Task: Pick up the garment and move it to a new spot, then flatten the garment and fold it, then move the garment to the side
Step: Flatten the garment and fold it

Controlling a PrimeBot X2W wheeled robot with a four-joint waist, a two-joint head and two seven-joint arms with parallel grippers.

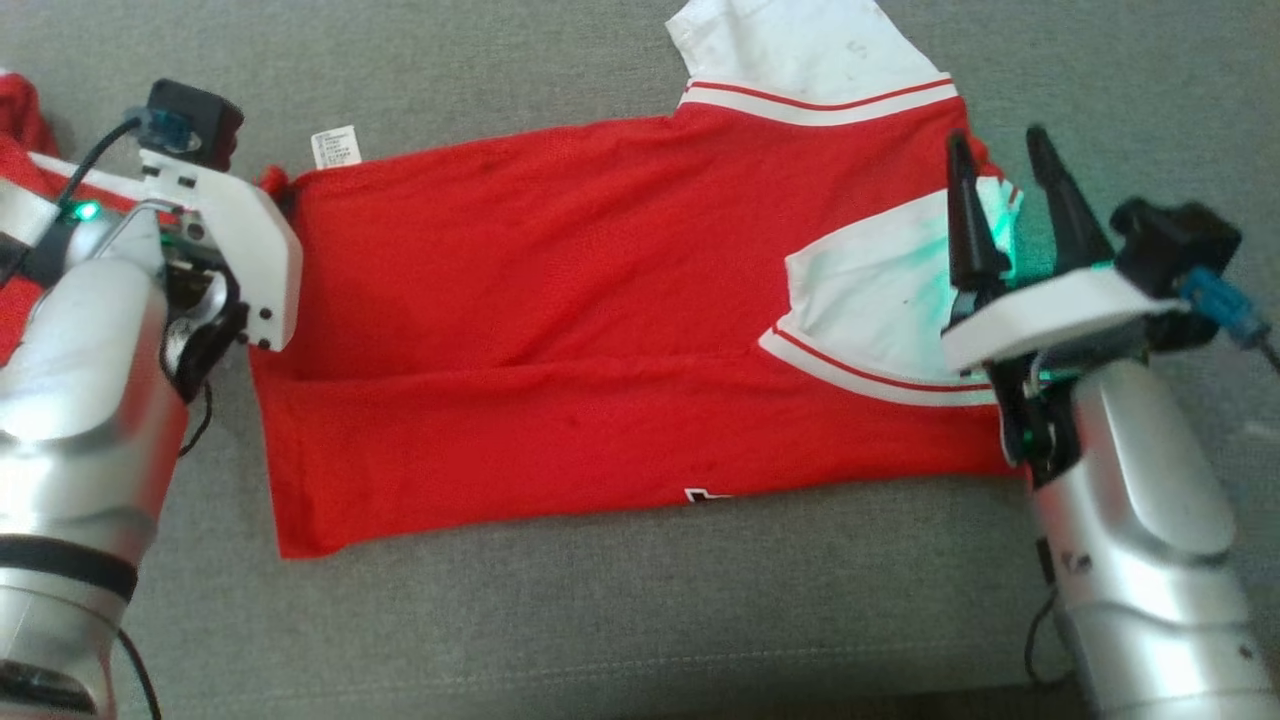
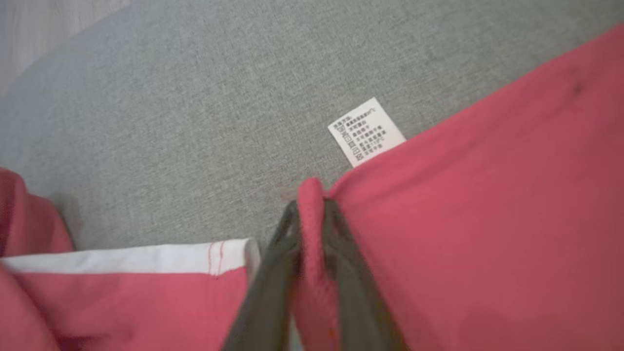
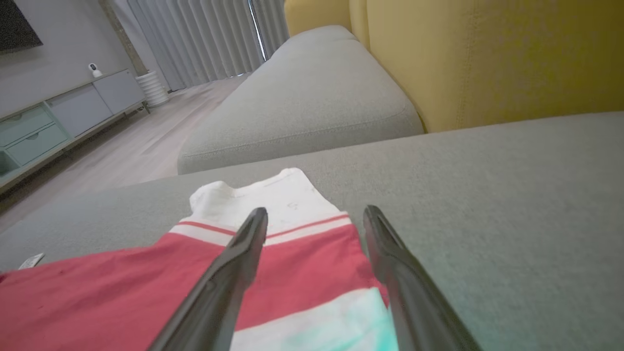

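Garment (image 1: 560, 330): we find it lengthwise across the cushion (image 1: 600, 620), our left gripper (image 2: 312, 207) pinching its corner by the care label (image 2: 365, 131), our right gripper (image 1: 1000, 150) wide-jawed over the opposite end.

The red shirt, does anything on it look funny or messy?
Yes. The shirt is half folded: one white sleeve pokes out past its far edge, while the other sleeve lies tucked on top. A white care label sticks out near the corner that the left end effector pinches into a bump.
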